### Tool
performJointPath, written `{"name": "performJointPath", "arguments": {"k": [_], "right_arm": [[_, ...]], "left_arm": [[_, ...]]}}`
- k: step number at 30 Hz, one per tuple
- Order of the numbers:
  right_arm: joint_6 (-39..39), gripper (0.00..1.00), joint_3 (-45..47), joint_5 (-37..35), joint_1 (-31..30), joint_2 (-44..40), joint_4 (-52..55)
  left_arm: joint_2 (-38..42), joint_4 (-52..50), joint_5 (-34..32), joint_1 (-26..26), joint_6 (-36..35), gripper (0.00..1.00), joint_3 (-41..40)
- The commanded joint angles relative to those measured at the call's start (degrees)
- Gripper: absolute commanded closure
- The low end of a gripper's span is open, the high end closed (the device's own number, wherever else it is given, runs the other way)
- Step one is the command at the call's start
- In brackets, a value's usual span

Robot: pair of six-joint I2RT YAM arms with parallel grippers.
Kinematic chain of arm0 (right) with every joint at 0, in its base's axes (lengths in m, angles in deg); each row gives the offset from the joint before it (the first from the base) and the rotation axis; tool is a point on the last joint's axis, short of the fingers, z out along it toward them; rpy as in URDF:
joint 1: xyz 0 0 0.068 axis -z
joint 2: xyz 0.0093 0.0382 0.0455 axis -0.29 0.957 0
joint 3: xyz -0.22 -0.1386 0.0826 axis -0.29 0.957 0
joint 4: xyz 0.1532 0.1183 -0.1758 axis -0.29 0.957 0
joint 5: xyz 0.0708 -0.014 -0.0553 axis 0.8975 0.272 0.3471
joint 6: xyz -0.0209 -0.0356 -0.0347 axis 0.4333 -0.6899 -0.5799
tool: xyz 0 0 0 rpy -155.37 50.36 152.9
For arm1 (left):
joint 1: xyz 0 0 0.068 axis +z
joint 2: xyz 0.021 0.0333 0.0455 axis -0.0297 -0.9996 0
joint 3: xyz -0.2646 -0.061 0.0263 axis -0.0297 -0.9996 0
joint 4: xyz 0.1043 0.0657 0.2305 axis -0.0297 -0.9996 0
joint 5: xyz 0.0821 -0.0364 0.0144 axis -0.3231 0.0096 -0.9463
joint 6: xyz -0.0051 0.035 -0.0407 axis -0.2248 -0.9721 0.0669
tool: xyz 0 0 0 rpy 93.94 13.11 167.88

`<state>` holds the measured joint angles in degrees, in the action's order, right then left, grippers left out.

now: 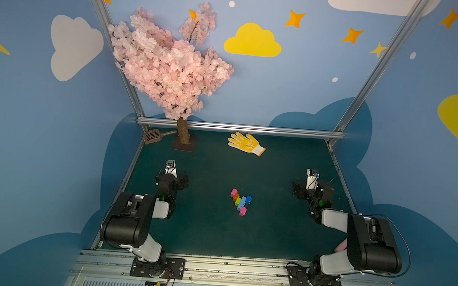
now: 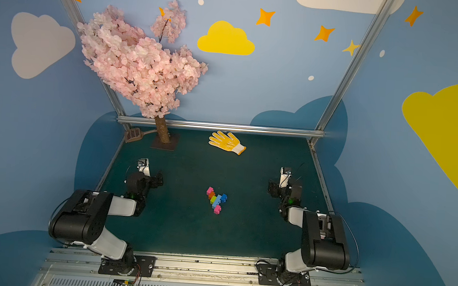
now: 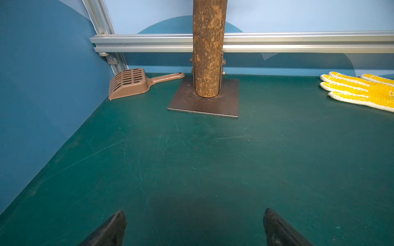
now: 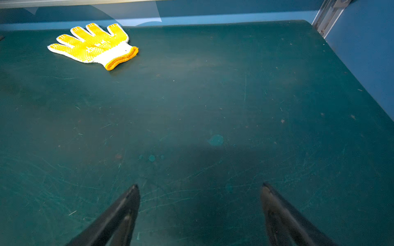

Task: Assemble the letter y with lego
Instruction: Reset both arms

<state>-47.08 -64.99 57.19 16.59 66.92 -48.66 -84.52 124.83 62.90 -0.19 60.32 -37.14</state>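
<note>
The dark green table surface [image 1: 210, 236] is enclosed by blue walls [image 1: 43, 136] painted with clouds and stars. A pink blossom tree [image 1: 167, 67] is stood on a square metal plate [image 3: 202, 104] near the far left corner of the surface.

The left arm [image 1: 128, 222] is mounted at the near edge toward the left side, and the right arm [image 1: 367, 241] at the near edge toward the right side. Both are bent at the elbow and kept well apart from the bricks. The left gripper [image 3: 194, 213] is seen in its wrist view with the fingers spread wide, with nothing between them but bare surface. The right gripper [image 4: 199, 185] is likewise spread wide and empty.

A yellow glove [image 1: 245, 144] is laid flat near the far edge, about midway along it. A brown slotted scoop [image 1: 153, 136] is tucked into the far left corner, just beside the plate.

The letter y [image 1: 241, 202] is laid near the middle of the surface, between the two arms and touched by neither. One branch is formed by a pink brick [image 1: 234, 192], an orange brick [image 1: 236, 197] and a lime green brick [image 1: 238, 203]. The other branch is formed by a blue brick [image 1: 248, 199]. The stem is formed by a light-blue brick [image 1: 243, 202] and a second pink brick [image 1: 243, 211], which is turned toward the near edge. The bricks appear to be joined, though the seams are too small to be made out in both top views.
</note>
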Motion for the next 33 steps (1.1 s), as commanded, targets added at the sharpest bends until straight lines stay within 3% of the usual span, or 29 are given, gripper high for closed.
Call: {"name": "performJointPath", "arguments": {"k": [1,6,9,33], "right_arm": [[0.37,0.11,-0.94,-0.55,-0.32,-0.33,0.87],[0.39,0.12,-0.98,-0.55,-0.34,-0.37,0.96],[0.38,0.12,-1.0,-0.55,-0.31,-0.4,0.96],[0.3,0.12,-1.01,-0.55,-0.26,-0.37,1.02]], "left_arm": [[0.06,1.09,0.97,0.1,0.19,0.0,-0.32],[0.35,-0.05,11.27,0.84,-2.55,0.0,0.0],[0.41,0.12,14.01,1.36,-2.81,0.0,-0.23],[0.48,-0.14,15.6,2.11,-2.72,0.0,-0.14]]}}
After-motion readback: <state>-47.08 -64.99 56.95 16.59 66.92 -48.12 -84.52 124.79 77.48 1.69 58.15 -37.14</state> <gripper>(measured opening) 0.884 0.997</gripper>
